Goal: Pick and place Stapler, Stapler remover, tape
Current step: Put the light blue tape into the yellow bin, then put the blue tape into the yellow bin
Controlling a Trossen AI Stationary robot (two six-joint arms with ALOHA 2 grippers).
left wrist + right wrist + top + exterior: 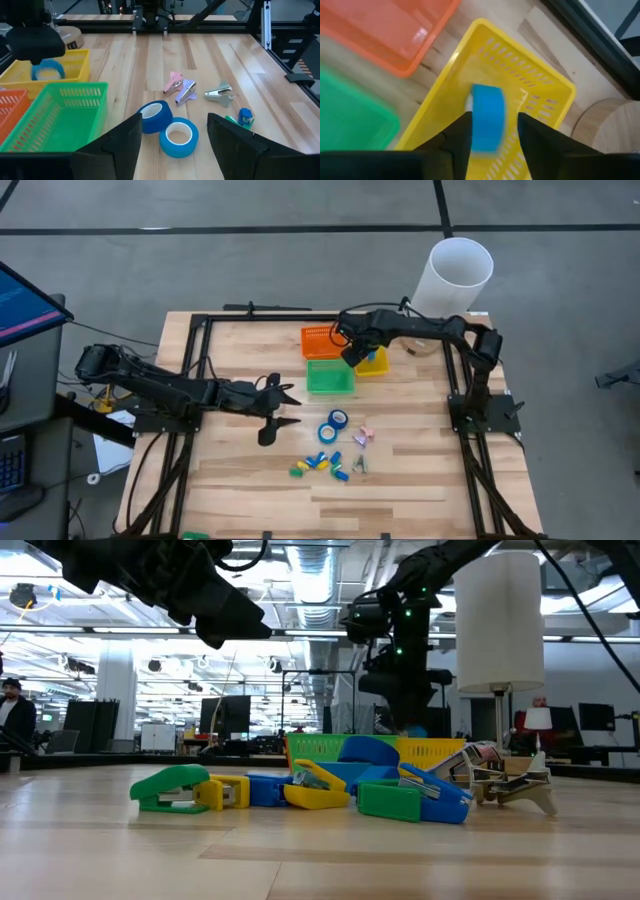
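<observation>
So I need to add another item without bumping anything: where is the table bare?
Bare wood runs along the table edge below the stapler cluster and right of the pink removers. It is crowded around the tape rolls and the green basket, orange basket and yellow basket.

The right arm reaches in from its base, elbow bent, its tool (357,353) pointing downward with fingers (460,137) parted. The left arm stretches low, its tool (283,408) spread wide.
</observation>
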